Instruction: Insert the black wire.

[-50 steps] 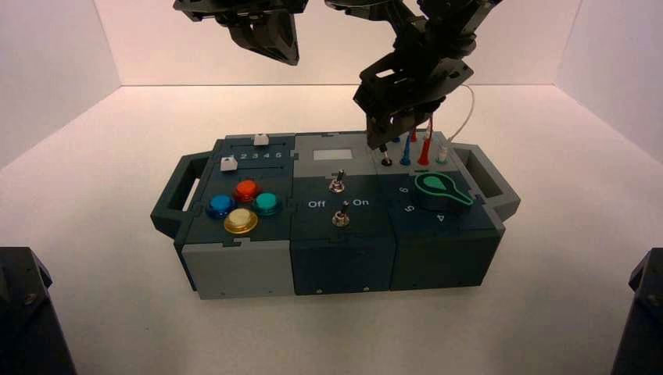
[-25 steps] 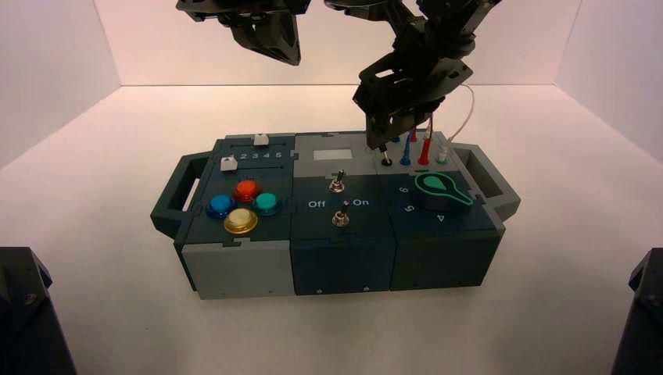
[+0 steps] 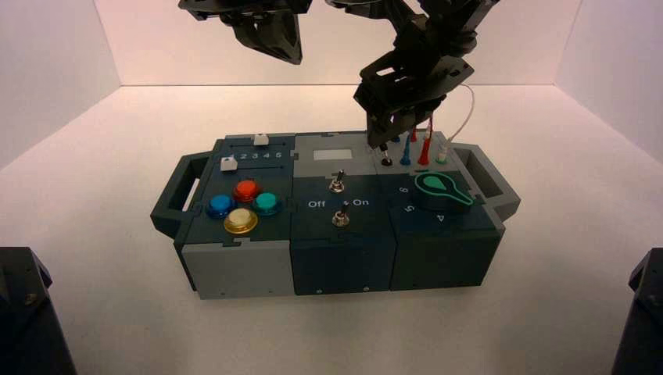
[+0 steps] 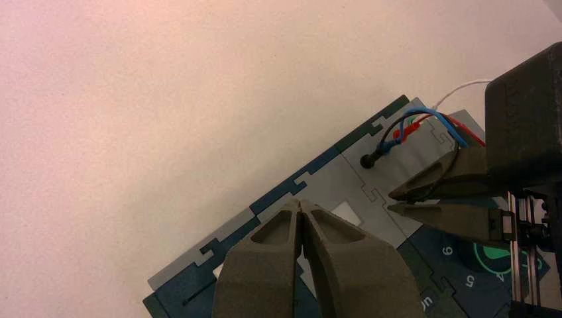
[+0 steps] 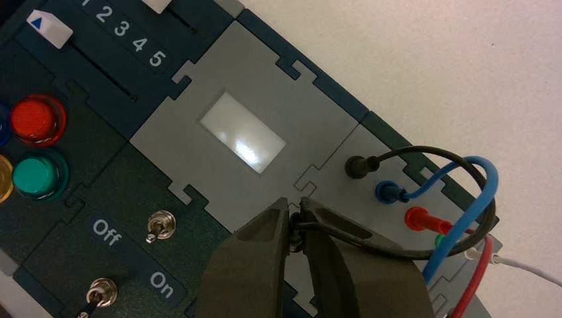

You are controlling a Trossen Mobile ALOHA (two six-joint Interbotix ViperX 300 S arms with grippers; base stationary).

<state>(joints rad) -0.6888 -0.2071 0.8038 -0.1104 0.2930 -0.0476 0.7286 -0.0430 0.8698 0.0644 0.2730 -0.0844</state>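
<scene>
Well, nearest on this right-hand side of the box sits the round black-and-green knob [image 3: 442,201], which leaves little spare room for a wide wrist swing. Just beyond it is the near black socket [image 3: 387,162], with the right gripper [image 3: 381,144] right over it, jaws narrow and pinching a plug of the black wire [image 5: 431,150], its bare pin pointing down at the hole. The plug should be light and fairly rigid, its plastic perhaps slippery; a grip square on the body, clear of the pin, is best. The lead looks soft but springy, so its loop may tug the plug askew. Close beside stand the near blue plug [image 3: 405,155] and red plug [image 3: 424,151]: a straight push down would spare them. Farther back, the wire's other end is seated in the far black socket. Open table [image 3: 234,109] lies past the far edge, and the left gripper [image 3: 292,59], jaws closed together, hangs idle toward that side.
</scene>
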